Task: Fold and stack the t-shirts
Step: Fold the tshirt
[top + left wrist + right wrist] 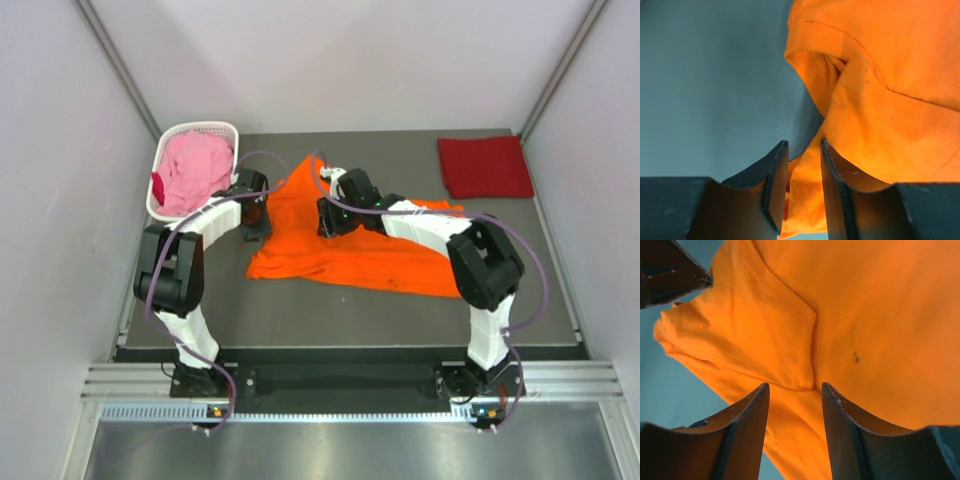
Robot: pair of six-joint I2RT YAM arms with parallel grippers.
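Your orange t-shirt [350, 250] is a bright, plain orange, with one small dark speck [856, 358] in the right wrist view. Your dark red t-shirt [485, 166] is plain too, and so is the pink t-shirt [193, 170]. The basket [205, 130] is white, with a lattice pattern. The table [300, 310] is dark grey. Your left arm [215, 215] and right arm [425, 225] are white with black joints, and their cables [535, 290] are purple. The left gripper [804, 144] and right gripper [792, 386] look black.

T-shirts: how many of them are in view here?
3. The orange shirt lies spread out in the middle, the dark red shirt sits folded at the far right, the pink shirt is bunched in the white basket, far left. More may hide beneath it.
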